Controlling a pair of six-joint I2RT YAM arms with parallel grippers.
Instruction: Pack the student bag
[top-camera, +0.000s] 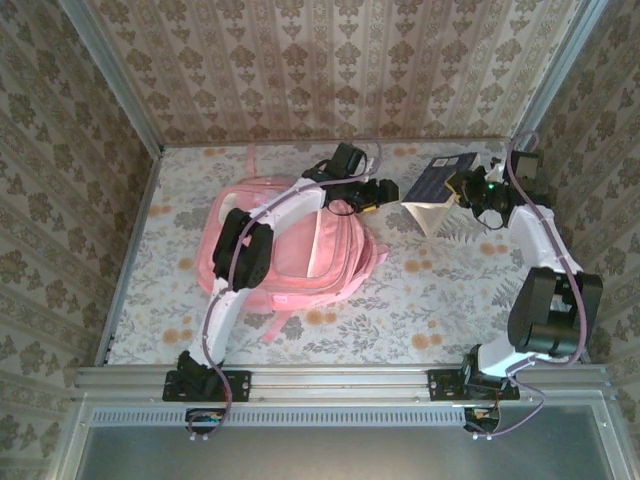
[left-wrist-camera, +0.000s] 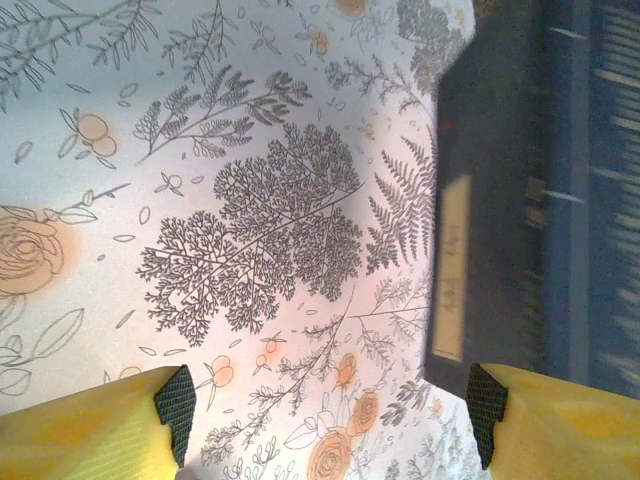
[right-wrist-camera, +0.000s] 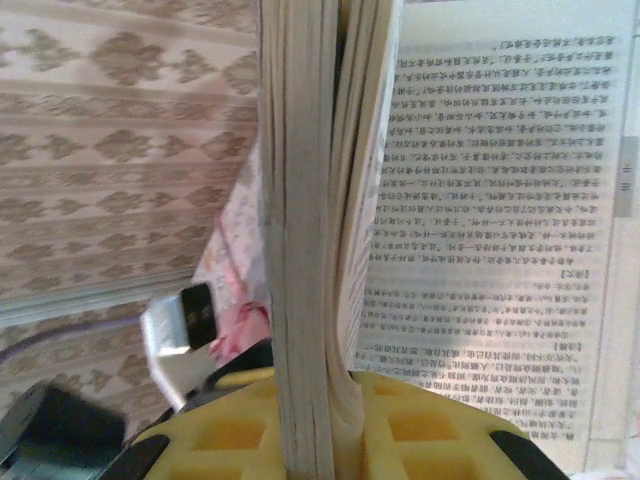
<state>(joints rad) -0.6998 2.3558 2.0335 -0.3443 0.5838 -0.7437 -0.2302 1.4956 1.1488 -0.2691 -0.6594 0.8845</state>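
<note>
Top view, near edge: both arm bases sit on the rail, and the L arm reaches fwd over the student bag (top-camera: 290, 270). The bag lies flat on the floral cloth (top-camera: 430, 300), left-centre of the table, pink, w/ a strap end poking toward the near edge. The L arm's links cross above it. Just past the bag's far-right corner hangs the L gripper (top-camera: 378, 193), pointing toward the book (top-camera: 432, 180). L wrist cam: L gripper (left-wrist-camera: 330, 405), yellow fingers (left-wrist-camera: 120, 425) spread wide, black pads facing each other, nothing between them, cloth (left-wrist-camera: 250, 200) underneath. The dark blue book (left-wrist-camera: 520, 200) cover shows blurred at the right of that view. Further right in the top view, the R gripper (top-camera: 462, 190) holds the book up, dark cover on top, pale pages fanning down toward the cloth. Whether the pages touch the cloth we cannot tell. R wrist cam: R gripper (right-wrist-camera: 320, 430), fingers (right-wrist-camera: 230, 435) clamped tight on the page block of the book (right-wrist-camera: 300, 200), seen edge-on, one printed leaf splayed to the right. Farthest back is the patterned wall (top-camera: 330, 70), which also sits behind the book in the R wrist cam (right-wrist-camera: 120, 150).
</note>
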